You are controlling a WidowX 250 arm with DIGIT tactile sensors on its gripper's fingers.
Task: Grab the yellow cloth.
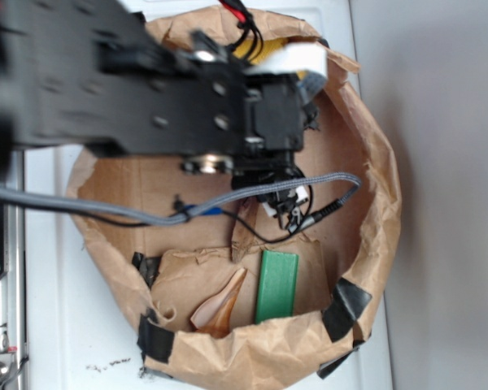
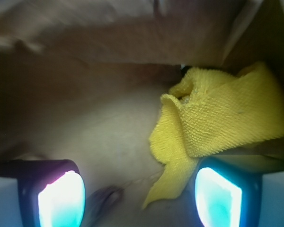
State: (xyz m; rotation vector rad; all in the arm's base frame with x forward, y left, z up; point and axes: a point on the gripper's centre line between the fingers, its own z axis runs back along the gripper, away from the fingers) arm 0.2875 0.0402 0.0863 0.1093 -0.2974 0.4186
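In the outside view, my arm [image 1: 146, 81] fills the upper left and middle of the frame, reaching over a ring of crumpled brown paper [image 1: 374, 162] on the white table [image 1: 57, 309]. I see only a sliver of the yellow cloth [image 1: 270, 46] near the top centre, behind the arm. A green block [image 1: 276, 284] and a tan wedge-shaped piece [image 1: 220, 305] lie low in the ring, well apart from it. The gripper itself is lost under the arm and cables here, so I cannot read it from this side.

In the wrist view, the gripper [image 2: 139, 194] stands wide apart, its two glowing fingertips [image 2: 61, 198] at the lower corners with the cloth's pointed corner and a brown piece on the floor showing between them. The cloth sits right of centre, bunched against the paper wall. I judge the approach nearly done; shifting right, lowering and closing remain. The cloth's right edge is cut off, and the floor is blurred.
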